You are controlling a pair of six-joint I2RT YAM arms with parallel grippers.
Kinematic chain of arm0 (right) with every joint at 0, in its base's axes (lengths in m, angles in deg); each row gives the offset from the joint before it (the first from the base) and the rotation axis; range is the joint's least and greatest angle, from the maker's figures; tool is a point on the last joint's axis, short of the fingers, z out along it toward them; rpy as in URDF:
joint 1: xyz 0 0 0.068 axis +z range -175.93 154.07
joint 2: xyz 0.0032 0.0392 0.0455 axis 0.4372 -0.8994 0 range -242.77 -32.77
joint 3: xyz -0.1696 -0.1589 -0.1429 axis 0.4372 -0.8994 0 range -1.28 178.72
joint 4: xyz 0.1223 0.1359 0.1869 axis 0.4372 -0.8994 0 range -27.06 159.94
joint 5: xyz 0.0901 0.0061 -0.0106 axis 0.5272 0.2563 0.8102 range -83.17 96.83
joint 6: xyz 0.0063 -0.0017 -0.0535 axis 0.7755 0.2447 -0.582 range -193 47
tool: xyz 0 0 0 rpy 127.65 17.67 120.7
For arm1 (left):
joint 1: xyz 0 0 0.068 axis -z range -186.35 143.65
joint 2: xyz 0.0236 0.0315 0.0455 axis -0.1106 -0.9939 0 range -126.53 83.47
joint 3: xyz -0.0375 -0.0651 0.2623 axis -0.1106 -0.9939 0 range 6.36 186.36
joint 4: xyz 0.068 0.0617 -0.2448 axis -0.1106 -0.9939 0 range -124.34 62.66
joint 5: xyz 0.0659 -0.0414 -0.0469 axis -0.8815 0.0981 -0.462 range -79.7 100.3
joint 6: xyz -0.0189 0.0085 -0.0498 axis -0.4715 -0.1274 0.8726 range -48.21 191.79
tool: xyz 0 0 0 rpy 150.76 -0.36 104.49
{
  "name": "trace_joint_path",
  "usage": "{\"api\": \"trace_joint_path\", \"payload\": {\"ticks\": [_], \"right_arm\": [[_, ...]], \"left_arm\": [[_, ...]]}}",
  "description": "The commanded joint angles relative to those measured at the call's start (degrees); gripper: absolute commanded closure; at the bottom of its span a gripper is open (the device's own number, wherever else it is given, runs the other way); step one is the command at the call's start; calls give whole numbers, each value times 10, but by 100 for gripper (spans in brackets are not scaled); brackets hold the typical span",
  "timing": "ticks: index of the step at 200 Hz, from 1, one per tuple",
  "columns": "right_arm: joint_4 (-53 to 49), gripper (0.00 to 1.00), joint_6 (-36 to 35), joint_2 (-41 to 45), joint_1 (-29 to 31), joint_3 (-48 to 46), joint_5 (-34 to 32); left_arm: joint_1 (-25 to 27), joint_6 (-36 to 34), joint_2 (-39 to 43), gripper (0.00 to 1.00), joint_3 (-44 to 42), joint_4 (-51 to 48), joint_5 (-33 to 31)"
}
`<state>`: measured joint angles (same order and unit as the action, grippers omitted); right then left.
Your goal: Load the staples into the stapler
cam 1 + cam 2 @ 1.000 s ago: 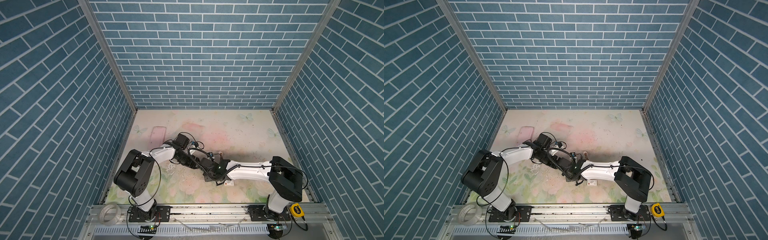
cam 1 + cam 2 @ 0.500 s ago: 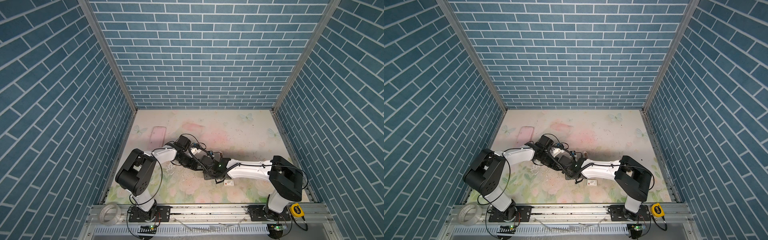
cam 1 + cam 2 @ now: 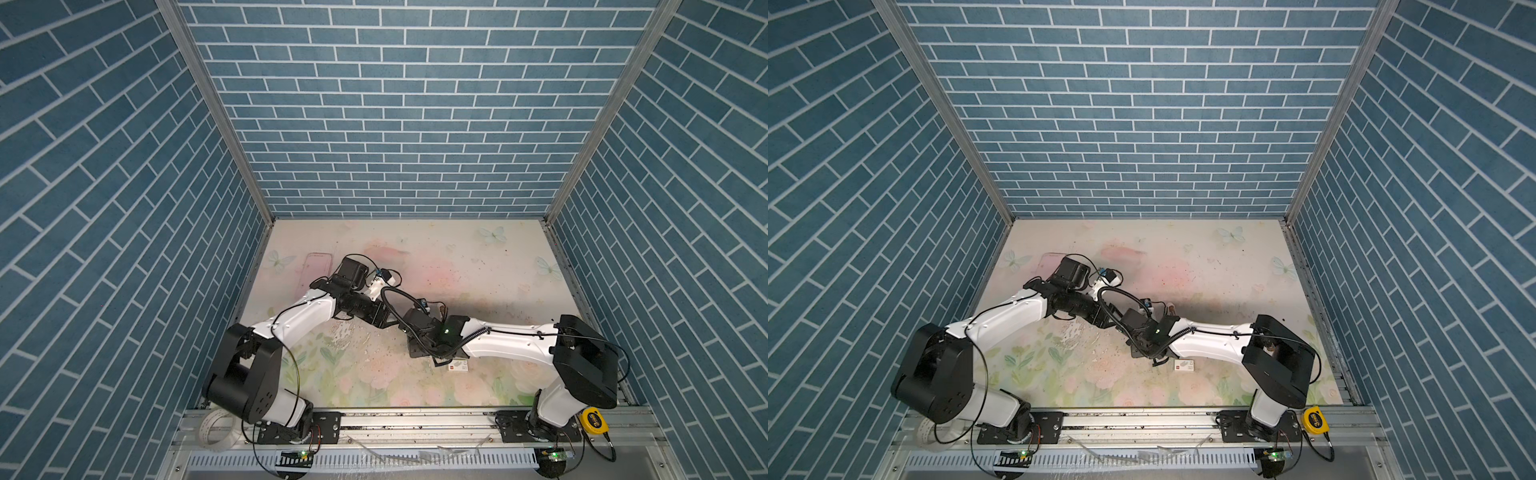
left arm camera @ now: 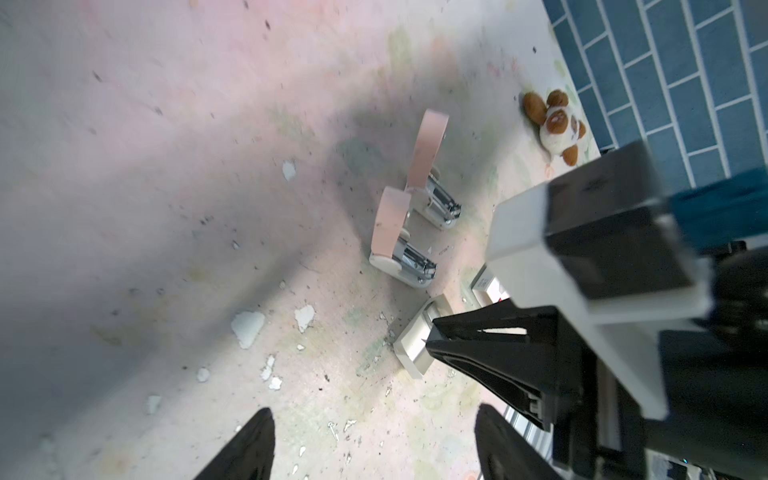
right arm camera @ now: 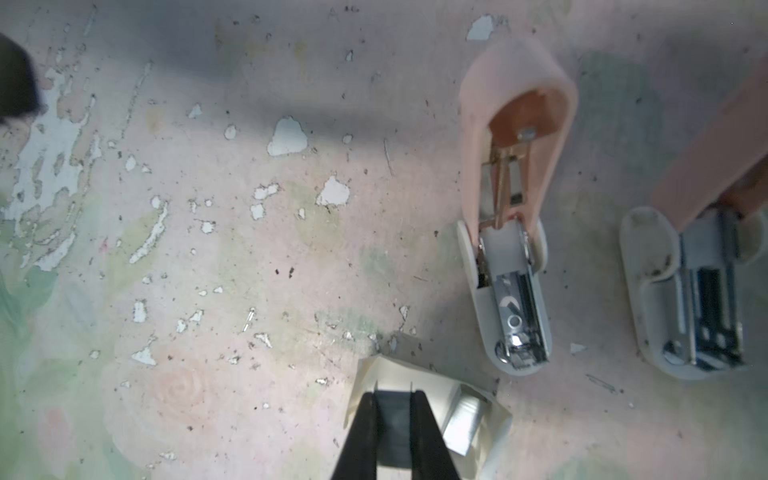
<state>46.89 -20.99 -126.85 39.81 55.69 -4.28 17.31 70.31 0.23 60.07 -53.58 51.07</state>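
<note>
With the right gripper (image 5: 392,395) nipped narrowly on the grey strip of staples (image 5: 392,417) down in the white card tray (image 5: 372,372), lift straight up to clear the tray wall without snapping the strip. Then carry across to the nearer pink mini stapler (image 5: 513,307), lying just beside the tray with its lid (image 5: 519,79) tipped back, line the strip up with the bare metal channel and lower flat, legs down. Keep the left gripper (image 4: 374,451), spread and empty above the table (image 4: 166,208), ready to steady the stapler's base.

The staplers (image 5: 512,266) are pink and white, the staples (image 5: 464,417) grey.
</note>
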Motion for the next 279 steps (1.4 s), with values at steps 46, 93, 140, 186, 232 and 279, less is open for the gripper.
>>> {"api": "trace_joint_path", "payload": {"ticks": [46, 93, 140, 186, 232, 279], "right_arm": [[41, 100, -63, 58, -27, -36, 11], [73, 100, -107, 95, -56, -61, 17], [134, 100, -155, 124, -86, -106, 40], [188, 100, -191, 137, -107, -139, 51], [228, 100, -213, 143, -119, -160, 57], [254, 100, -229, 137, -127, -173, 65]], "left_arm": [[-65, -42, 42, 23, 50, -53, -11], [-76, -83, 50, 22, 96, -102, -10], [-77, -123, 42, 22, 136, -146, -4], [-78, -141, 28, 23, 192, -191, -3], [-79, -142, 26, 23, 208, -193, -8], [-80, -148, 23, 23, 230, -210, -17]]}}
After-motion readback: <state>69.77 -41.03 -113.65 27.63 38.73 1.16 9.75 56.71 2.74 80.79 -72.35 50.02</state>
